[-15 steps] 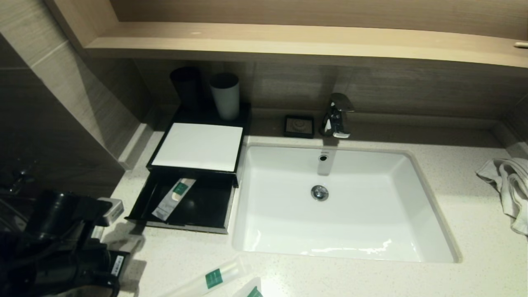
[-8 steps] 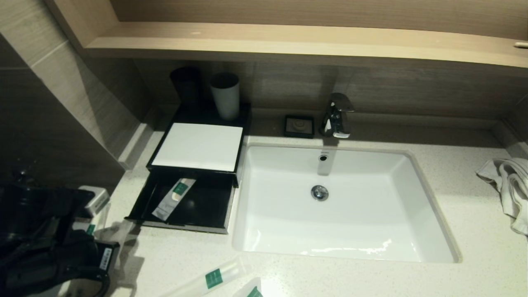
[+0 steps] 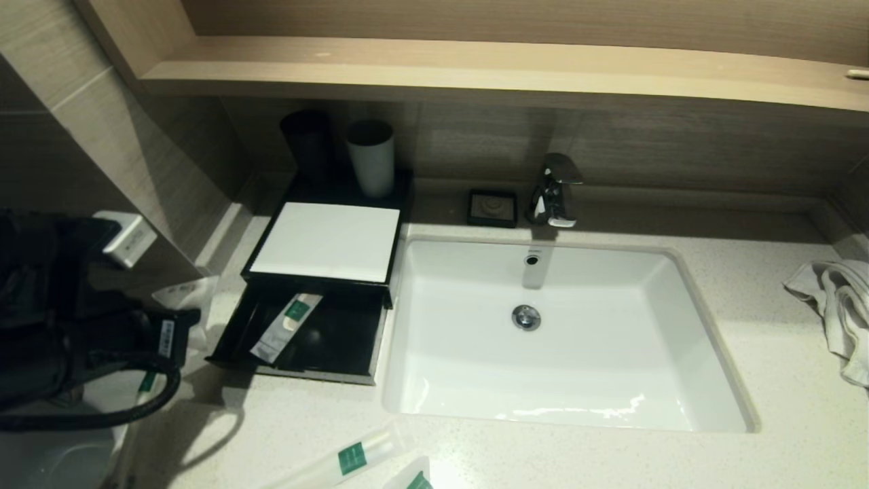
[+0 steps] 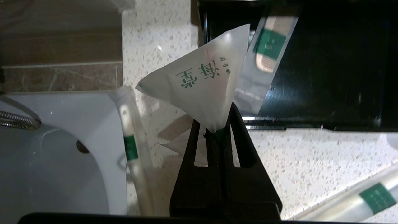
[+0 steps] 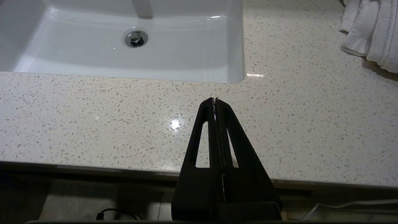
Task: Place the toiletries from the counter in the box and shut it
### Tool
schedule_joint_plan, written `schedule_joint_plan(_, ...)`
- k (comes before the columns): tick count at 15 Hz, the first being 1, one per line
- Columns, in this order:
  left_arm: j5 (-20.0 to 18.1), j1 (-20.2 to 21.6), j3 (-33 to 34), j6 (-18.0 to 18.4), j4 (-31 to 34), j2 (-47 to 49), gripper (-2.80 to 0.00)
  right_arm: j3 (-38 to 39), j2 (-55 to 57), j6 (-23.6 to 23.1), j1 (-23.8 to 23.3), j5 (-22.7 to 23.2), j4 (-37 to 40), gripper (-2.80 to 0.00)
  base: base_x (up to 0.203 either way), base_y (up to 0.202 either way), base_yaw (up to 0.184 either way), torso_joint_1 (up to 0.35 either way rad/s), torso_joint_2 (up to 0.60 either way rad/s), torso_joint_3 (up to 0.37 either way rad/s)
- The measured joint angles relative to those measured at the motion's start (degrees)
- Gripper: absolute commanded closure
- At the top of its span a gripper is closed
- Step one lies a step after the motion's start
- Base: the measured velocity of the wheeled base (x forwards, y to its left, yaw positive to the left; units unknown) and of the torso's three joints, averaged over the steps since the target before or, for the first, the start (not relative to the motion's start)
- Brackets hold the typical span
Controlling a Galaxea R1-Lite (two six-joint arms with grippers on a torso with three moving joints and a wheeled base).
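My left gripper [image 4: 216, 130] is shut on the corner of a short whitish packet [image 4: 199, 81] with green lettering, held in the air just left of the box's open drawer [image 3: 234, 333]. In the head view that packet [image 3: 178, 293] hangs off the counter's left end. The box [image 3: 326, 241] is black with a white top panel. One long packet [image 3: 285, 326] lies in its drawer. Two more packets [image 3: 356, 456] [image 3: 415, 479] lie on the counter [image 3: 543, 455] at the front edge, and a long thin one [image 4: 132, 146] lies below the held packet. My right gripper [image 5: 215, 100] is shut and empty above the counter's front edge.
A white sink basin [image 3: 679, 326] takes up the counter's middle, with a chrome tap [image 3: 555, 190] and a small black soap dish [image 3: 492, 207] behind it. A black cup [image 3: 307, 144] and a white cup [image 3: 371, 157] stand on the back of the box's top. A white towel [image 3: 835, 305] lies at the right.
My left arm has risen and moved back along the counter's left end, carrying the short packet up beside the open drawer. Nothing else has moved.
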Motion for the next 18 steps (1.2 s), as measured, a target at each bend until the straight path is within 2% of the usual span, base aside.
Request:
schedule_joint_plan(6,-0.35,-0.59,-11.54,-1.92,-1.47,12.04,0.0,0.0,0.0,0.0,0.0,-0.02,0.0,0.0,0.0,0.0,0.0,0.0,0.0,0.0)
schedule_joint_plan(9,-0.57,-0.85,-10.9,-2.38,-3.72,14.82,0.0,0.0,0.0,0.01,0.0,-0.02,0.0,0.0,0.0,0.0,0.0,0.0,0.0,0.0)
schedule_joint_plan(12,-2.93,-0.9,-9.92,-2.33,-4.66,16.74,0.0,0.0,0.0,0.0,0.0,0.0,0.01,0.0,0.0,0.0,0.0,0.0,0.0,0.0)
schedule_joint_plan(18,-3.03,-0.76,-9.06,-2.41,-4.66,17.16,0.0,0.0,0.0,-0.03,0.0,0.0,0.01,0.0,0.0,0.0,0.0,0.0,0.0,0.0)
